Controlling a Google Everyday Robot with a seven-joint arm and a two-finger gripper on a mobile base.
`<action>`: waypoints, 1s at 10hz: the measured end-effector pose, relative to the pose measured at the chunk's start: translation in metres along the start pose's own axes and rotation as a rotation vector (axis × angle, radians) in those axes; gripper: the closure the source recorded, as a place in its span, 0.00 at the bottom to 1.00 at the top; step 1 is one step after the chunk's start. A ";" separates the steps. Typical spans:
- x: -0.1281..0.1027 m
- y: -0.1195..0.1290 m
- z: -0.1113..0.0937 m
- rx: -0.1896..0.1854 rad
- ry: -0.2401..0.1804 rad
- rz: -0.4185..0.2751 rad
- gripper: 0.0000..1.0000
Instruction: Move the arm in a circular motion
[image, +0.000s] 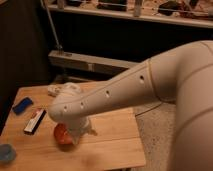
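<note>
The arm (125, 87) is a thick off-white tube with small dark dots. It reaches from the right edge of the camera view leftward over the wooden table (110, 135). Its rounded end joint (67, 107) hangs above the table's middle. From that joint the narrow gripper (81, 131) points down toward the tabletop, right beside an orange bowl (61, 135) that it partly hides. It holds nothing that I can see.
A blue flat object (22, 106) and a black, white and red packet (35, 121) lie on the table's left. A blue round thing (6, 152) sits at the front left corner, a white bottle (53, 90) at the back. Dark shelving (125, 30) stands behind.
</note>
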 end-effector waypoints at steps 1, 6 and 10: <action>0.010 -0.027 0.004 -0.010 0.008 0.077 0.35; -0.007 -0.242 0.022 -0.025 -0.039 0.544 0.35; -0.155 -0.274 -0.029 -0.097 -0.127 0.703 0.35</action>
